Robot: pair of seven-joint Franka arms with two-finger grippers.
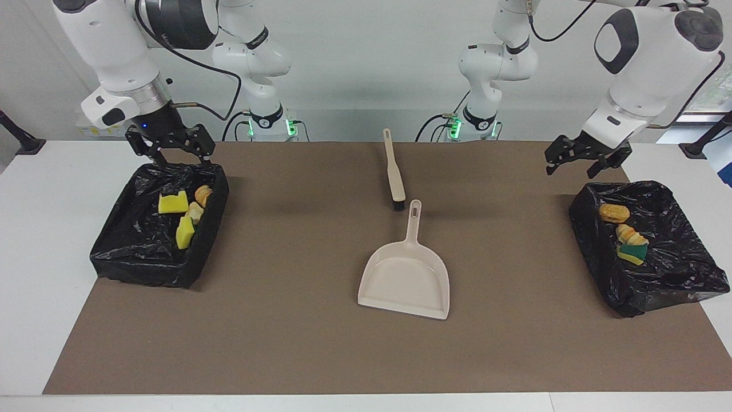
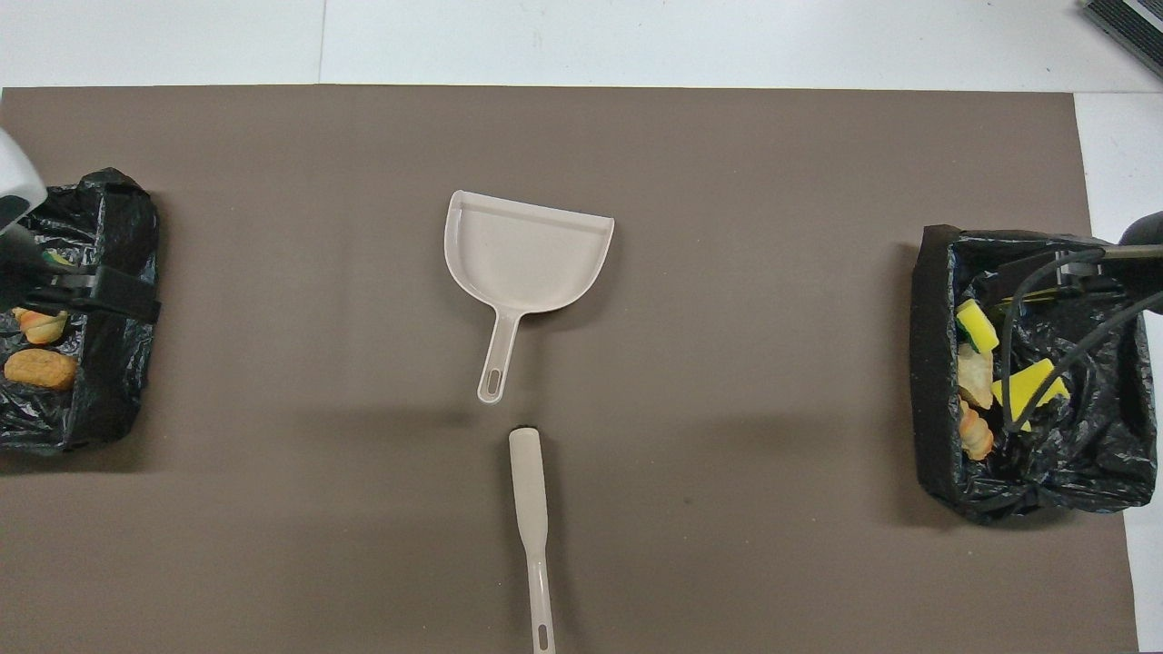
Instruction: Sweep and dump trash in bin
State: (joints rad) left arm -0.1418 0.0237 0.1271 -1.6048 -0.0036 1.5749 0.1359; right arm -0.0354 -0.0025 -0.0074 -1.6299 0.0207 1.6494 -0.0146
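dustpan (image 2: 527, 259), brush (image 2: 530, 509), trash (image 2: 977, 381) in bins

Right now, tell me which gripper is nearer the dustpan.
The left gripper. The left gripper hangs open above its end's bin; the right gripper hangs open over the other bin. The dustpan lies between, untouched.

White table (image 1: 34, 240) under brown mat (image 1: 297, 343) — dustpan (image 1: 407, 280), brush (image 1: 393, 171), two bins (image 1: 143, 263) on it.

My left gripper (image 1: 588, 159) hangs raised in the air toward my left arm's end of the table, fingers spread and empty, its forearm sloping up and outward from it. My right gripper (image 1: 170, 147) hangs high at my right arm's end, pointing down, fingers spread wide, gripping nothing.
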